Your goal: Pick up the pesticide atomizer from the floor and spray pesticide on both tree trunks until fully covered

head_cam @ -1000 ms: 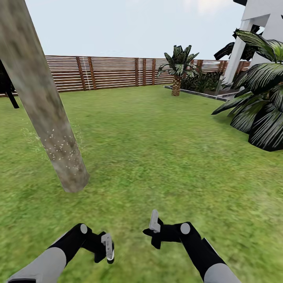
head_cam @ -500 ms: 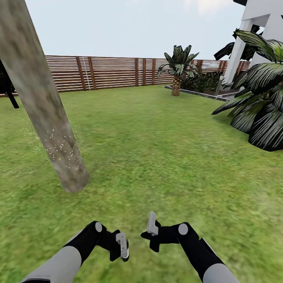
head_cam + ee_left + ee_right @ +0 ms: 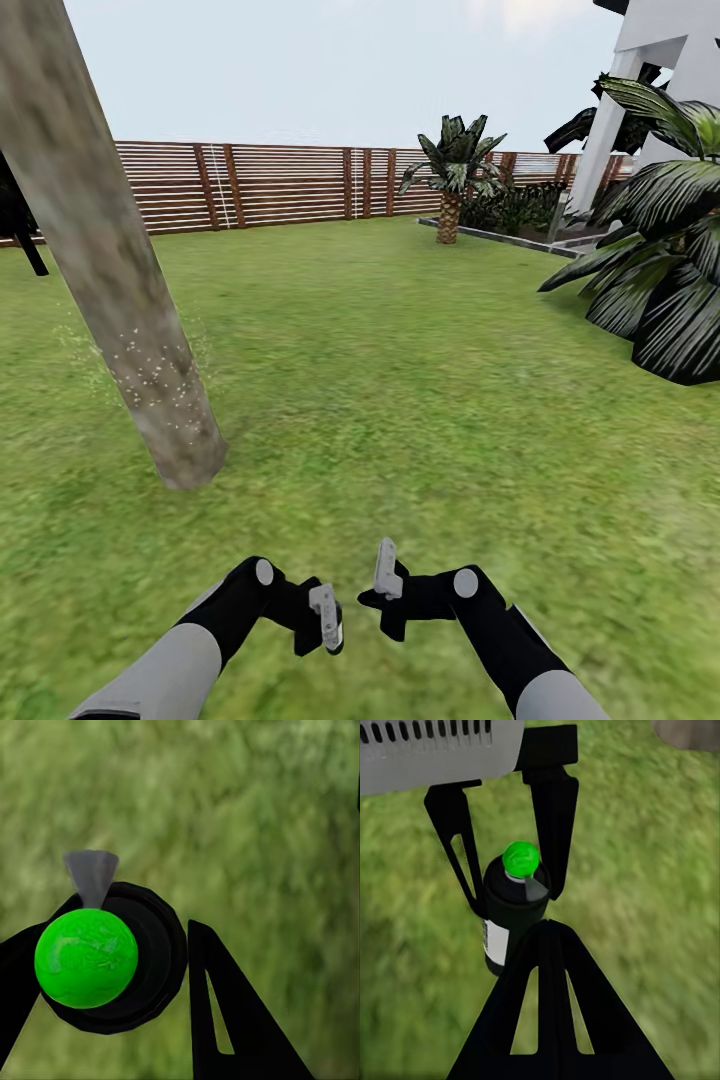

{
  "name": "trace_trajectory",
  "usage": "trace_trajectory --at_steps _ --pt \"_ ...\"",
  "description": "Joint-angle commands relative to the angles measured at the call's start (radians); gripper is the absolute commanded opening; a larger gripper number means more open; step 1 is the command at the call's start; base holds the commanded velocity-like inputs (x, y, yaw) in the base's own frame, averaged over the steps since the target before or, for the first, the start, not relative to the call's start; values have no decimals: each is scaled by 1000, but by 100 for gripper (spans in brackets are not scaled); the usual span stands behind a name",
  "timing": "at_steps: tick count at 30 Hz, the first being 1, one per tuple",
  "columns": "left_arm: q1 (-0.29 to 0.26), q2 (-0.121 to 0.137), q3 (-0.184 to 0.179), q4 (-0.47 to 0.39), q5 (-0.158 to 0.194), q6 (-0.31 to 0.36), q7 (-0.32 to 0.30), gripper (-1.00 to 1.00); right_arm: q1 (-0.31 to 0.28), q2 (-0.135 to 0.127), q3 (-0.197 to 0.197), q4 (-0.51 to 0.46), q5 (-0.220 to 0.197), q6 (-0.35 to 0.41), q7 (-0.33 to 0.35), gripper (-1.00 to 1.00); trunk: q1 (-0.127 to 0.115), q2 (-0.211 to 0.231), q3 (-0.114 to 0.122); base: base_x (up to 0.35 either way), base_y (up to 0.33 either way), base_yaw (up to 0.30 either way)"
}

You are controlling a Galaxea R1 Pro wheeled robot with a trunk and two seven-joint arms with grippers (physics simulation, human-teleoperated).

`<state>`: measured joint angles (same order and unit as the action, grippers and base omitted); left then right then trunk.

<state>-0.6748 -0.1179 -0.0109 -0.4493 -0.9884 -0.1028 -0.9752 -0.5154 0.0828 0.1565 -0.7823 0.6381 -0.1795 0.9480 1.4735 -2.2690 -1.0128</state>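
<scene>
In the garden, one tree trunk [image 3: 120, 300] leans up from the lawn [image 3: 400, 380] at the left, thick and mottled grey-brown. Whitish pesticide specks [image 3: 150, 375] dot its lower part. The pesticide atomizer [image 3: 510, 915] is a black can with a white label, a bright green cap [image 3: 86, 958] and a grey nozzle. My left gripper [image 3: 326, 622] is shut on it, one black finger on each side of the can in the right wrist view. Close beside it, my right gripper [image 3: 385, 570] is shut and holds nothing. Both hang low over the grass, a good way in front of the trunk.
A brown slatted fence [image 3: 280, 185] closes the far side of the lawn. A short palm [image 3: 452, 170] stands by a stone border [image 3: 500, 238]. Large dark-leaved plants [image 3: 660, 290] and a white building [image 3: 650, 60] crowd the right side. Open grass lies ahead.
My left arm has swung right toward the middle, bringing the atomizer close to the right gripper. The right gripper dropped slightly, then stayed. The view has not shifted.
</scene>
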Motion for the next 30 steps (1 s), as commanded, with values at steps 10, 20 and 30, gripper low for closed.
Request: trace_trajectory --at_steps 10,20,30 --pt "1 -20 -46 1 2 2 1 -100 0 0 0 0 0 -1 0 -100 0 0 0 0 0 0" --pt "3 -23 -53 3 10 -7 -1 -100 0 0 0 0 0 -2 0 -100 0 0 0 0 0 0" --pt "3 -19 -48 4 25 -18 -3 -100 0 -1 0 0 0 -2 0 -100 0 0 0 0 0 0"
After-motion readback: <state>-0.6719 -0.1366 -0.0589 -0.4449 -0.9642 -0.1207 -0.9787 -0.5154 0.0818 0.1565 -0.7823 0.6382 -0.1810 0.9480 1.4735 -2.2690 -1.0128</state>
